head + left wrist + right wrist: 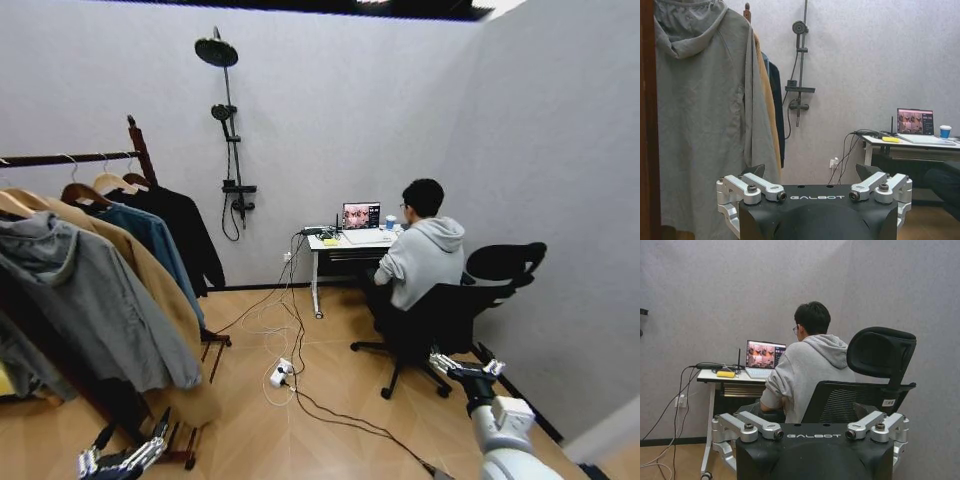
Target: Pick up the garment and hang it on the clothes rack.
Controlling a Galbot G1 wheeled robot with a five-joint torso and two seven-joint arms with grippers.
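The left hand (122, 460) hangs low with its fingers spread apart and nothing between them, just in front of the slatted foot of the clothes rack (70, 158), whose dark reddish-brown bar runs above and away from it toward a post with a round knob. Along that bar hang several coats on light wooden hangers: a grey hooded coat (85, 300) nearest the left hand, a tan coat (150, 275) beyond it, then a blue shirt (150, 232), and farthest from the hand, at the post end, the garment (190, 235), an all-black long-sleeved jacket hanging limp from its hanger. In the left wrist view the left hand (810, 181) faces the grey hooded coat (705, 125), which hangs close ahead of its open fingers, with the clothes rack (649, 125) post at the side. The right hand (465, 368) is held out on the other side, well apart from the rack, fingers also apart and empty. In the right wrist view the right hand (810, 421) points at a black office chair (880, 365) near a white desk (715, 376) carrying a laptop (765, 354)
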